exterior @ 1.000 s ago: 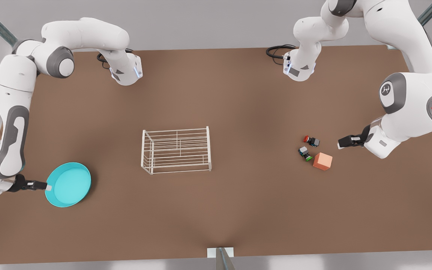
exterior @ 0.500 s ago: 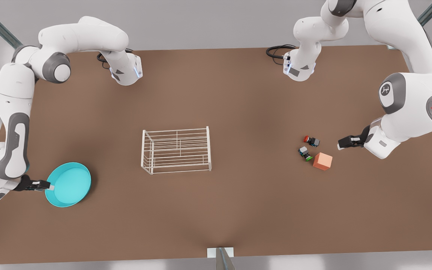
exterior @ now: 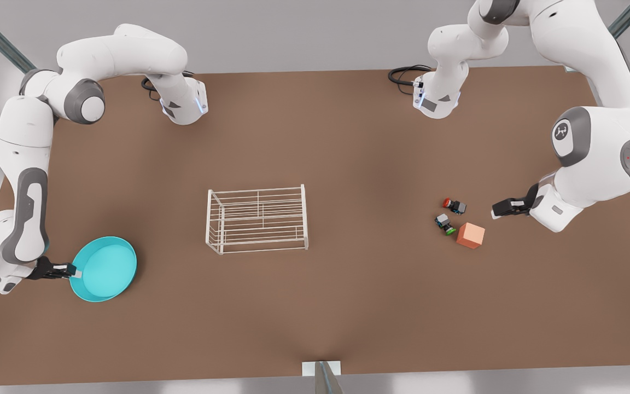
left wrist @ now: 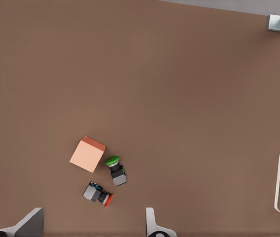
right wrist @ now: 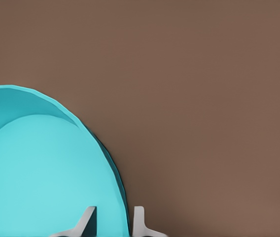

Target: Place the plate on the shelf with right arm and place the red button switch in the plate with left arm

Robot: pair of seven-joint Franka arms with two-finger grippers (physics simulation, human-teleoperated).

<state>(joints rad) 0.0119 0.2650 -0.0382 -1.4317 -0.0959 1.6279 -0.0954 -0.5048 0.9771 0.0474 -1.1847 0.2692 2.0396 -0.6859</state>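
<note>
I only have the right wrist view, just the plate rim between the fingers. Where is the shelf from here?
Observer: The shelf stands mid-table, to the front view's right of the plate that the right gripper grips.
Operator: And the left gripper?
Observer: The left gripper hangs open beside the red button switch, not touching it.
Operator: Anything crowding that switch?
Observer: A green switch and an orange cube lie close by it.

Were two glossy white arms with grey joint caps, black coiled cables at both bases, a logo and a round button pad on one elbow, dark tools tipped pale.
</note>
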